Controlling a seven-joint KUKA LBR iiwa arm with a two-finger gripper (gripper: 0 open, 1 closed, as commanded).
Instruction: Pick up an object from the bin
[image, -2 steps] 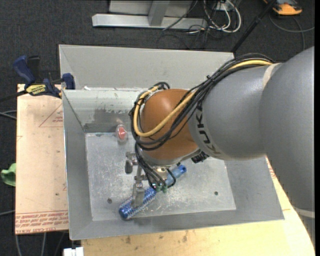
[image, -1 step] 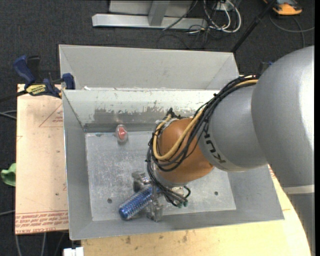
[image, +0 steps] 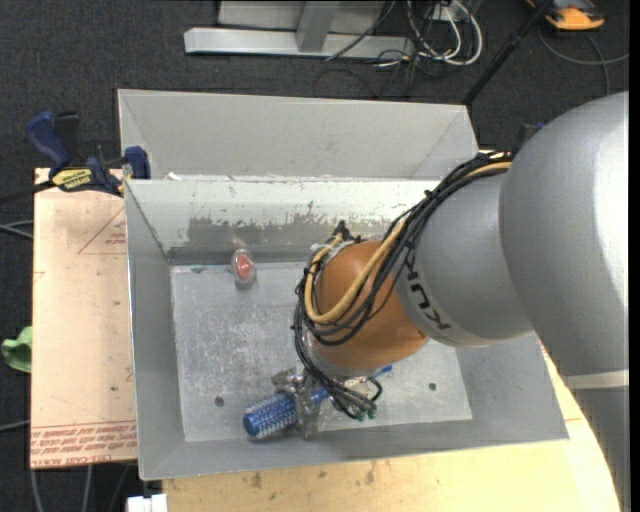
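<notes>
Blue and ribbed, a small cylinder (image: 265, 419) lies on its side on the floor of the grey metal bin (image: 150, 330), just left of the claw (image: 303, 410), its near end touching the claw or tucked under it. I cannot tell how wide the claw stands, because the orange wrist cover (image: 360, 300) hides it.

I judge this to be the grasping step, with the claw low at the cylinder and nothing lifted yet. The next move calls for a firm close on the ribbed body, then a straight lift.

Counted, there is one blue cylinder and one small red rounded thing (image: 243, 266), well apart from the claw, up and to its left by the far wall.
</notes>
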